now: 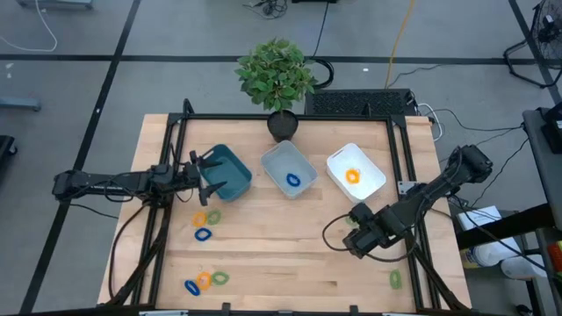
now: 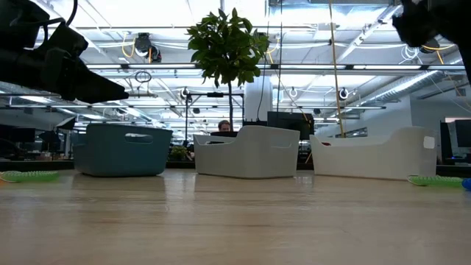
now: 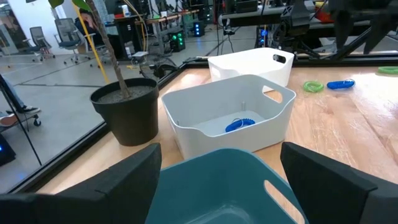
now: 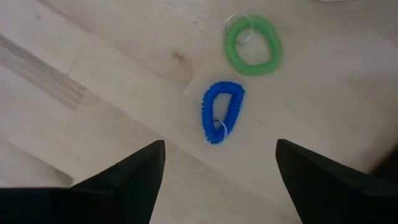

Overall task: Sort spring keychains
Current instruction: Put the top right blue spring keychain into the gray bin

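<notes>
- Left arm [image 1: 114, 183]: dark, almost black, built of slim tube-like links with thicker rounded blocks at the joints.
- A thin black cable [image 1: 132, 230] hangs off it in a loose curve.
- Left gripper [image 1: 209, 178]: a blocky dark body ending in two flat, dark fingers [image 3: 118, 180]; from the wrist they look matte black, broad at the base, narrowing to angular tips.
- Right arm [image 1: 430, 189]: the same dark finish, with a bulky rounded joint housing at its far end.
- A black cable [image 1: 332, 230] loops beside its wrist.
- Right gripper [image 1: 360, 239]: chunky and dark; its fingers [image 4: 121, 177] are plain matte black wedges, no markings visible.
</notes>
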`<state>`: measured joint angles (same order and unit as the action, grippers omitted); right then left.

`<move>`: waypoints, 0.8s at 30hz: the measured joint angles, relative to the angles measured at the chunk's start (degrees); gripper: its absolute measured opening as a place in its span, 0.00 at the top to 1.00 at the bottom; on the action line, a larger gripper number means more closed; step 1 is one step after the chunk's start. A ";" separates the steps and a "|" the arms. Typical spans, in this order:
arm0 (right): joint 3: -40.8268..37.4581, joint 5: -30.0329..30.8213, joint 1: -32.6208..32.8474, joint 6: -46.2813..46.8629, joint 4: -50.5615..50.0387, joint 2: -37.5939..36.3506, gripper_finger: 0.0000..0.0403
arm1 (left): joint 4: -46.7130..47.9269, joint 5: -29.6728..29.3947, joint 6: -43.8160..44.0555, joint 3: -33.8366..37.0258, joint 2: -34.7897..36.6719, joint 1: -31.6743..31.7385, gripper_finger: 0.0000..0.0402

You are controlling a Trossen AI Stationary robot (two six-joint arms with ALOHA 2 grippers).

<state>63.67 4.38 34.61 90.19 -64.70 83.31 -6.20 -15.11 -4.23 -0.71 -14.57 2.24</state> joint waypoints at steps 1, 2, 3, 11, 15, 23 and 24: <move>-1.13 0.00 0.00 -0.35 1.51 -0.03 0.28 | 0.04 0.00 0.00 -0.02 -0.02 -0.02 0.17; -2.17 0.00 0.00 -0.71 2.82 -0.05 0.28 | 0.02 0.00 0.00 0.00 -0.02 -0.02 0.16; -3.14 0.00 0.00 -0.98 3.94 -0.05 0.28 | 0.00 0.00 0.00 -0.01 0.00 -0.02 0.17; -9.34 0.00 0.00 -2.63 12.69 -0.05 0.28 | 0.00 0.00 0.00 -0.01 0.00 -0.01 0.17; -12.80 -0.02 0.00 -3.64 17.13 -0.05 0.28 | 0.00 0.00 0.00 -0.02 0.00 -0.02 0.16; -18.83 0.08 -0.93 -7.71 24.18 0.39 0.28 | 0.01 0.00 0.00 -0.01 0.00 -0.02 0.16; -19.44 0.09 -1.22 -8.21 25.07 0.39 0.28 | 0.02 0.00 0.00 -0.02 -0.01 -0.01 0.17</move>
<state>44.23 4.48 33.39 81.98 -39.63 83.70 -6.17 -15.11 -4.23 -0.73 -14.58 2.23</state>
